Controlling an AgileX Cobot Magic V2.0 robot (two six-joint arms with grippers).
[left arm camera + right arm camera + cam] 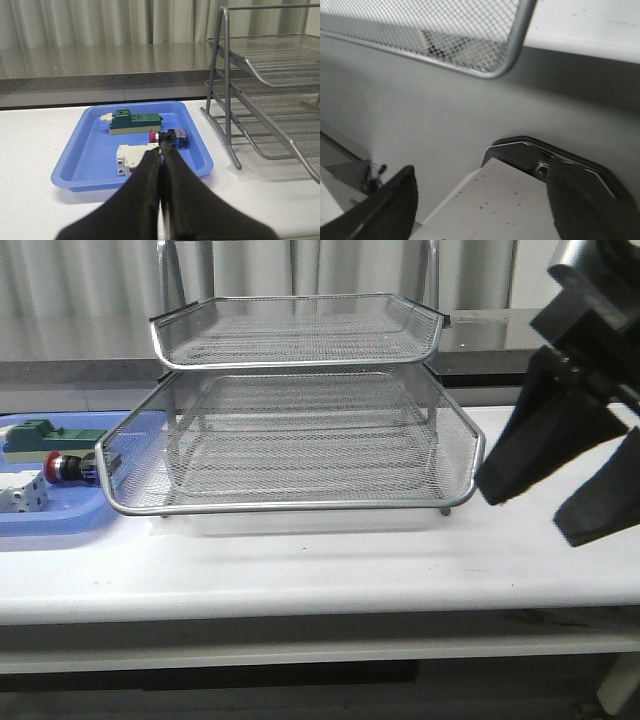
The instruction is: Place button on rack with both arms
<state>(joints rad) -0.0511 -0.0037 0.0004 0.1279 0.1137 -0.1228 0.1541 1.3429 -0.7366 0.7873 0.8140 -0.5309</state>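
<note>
The button (168,138) lay in the blue plastic tray (90,150) on the white tabletop (330,570), between a green block (136,122) and a white block (134,159), left of the wire-mesh rack (300,420). The left gripper (161,150) hung just short of the button with its fingers pressed together, holding nothing. The right gripper (560,490) hovered beside the rack's right corner, fingers spread apart and empty.

Red-headed button (169,138) (on its side), rack (300,430) apart
</note>
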